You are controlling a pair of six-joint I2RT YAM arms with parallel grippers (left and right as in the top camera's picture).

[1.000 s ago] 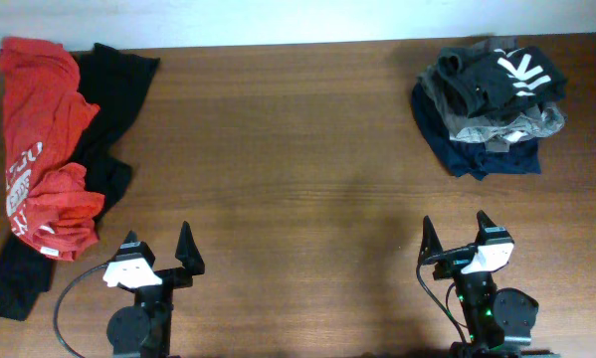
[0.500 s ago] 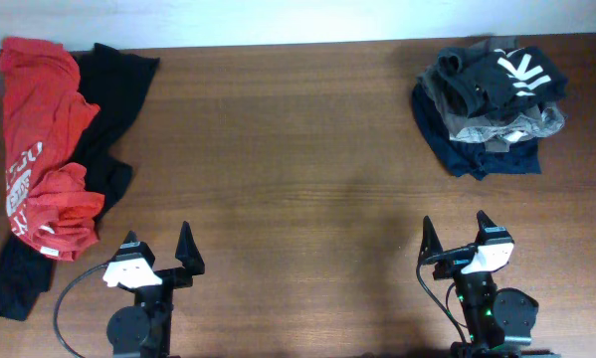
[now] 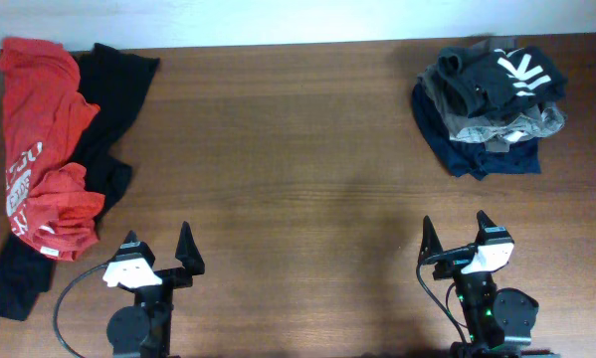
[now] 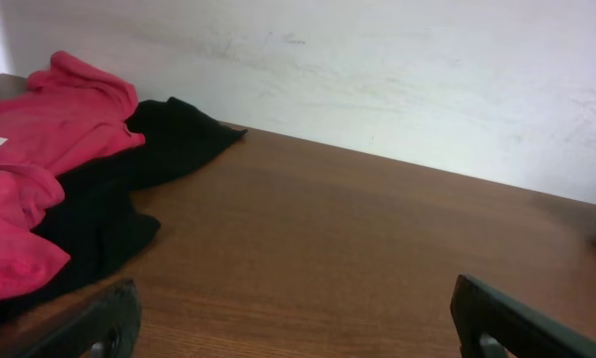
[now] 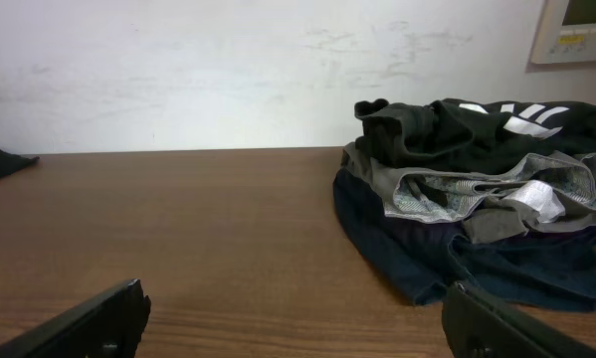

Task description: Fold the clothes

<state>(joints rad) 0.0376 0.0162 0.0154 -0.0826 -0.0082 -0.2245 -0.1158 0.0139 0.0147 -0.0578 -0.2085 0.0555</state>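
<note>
Clothes in two heaps on brown wooden surface (image 3: 298,179). Far left: crumpled red cloth T-shirt (image 3: 44,139) over plain black garment (image 3: 113,85). Far right: black T-shirt with white letters (image 3: 501,72) atop grey garment (image 3: 477,127) and navy garment (image 3: 477,159). Left end effector (image 3: 158,241) and right end effector (image 3: 455,227): fingers spread wide, empty, well apart from both heaps.

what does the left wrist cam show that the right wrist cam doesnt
Only the left wrist view shows the red shirt. Only the right wrist view shows the black shirt with white letters on top of a grey garment, and a wall panel. Both show the wooden table, the white wall and the plain black garment, though the right wrist view catches only its tip.
</note>
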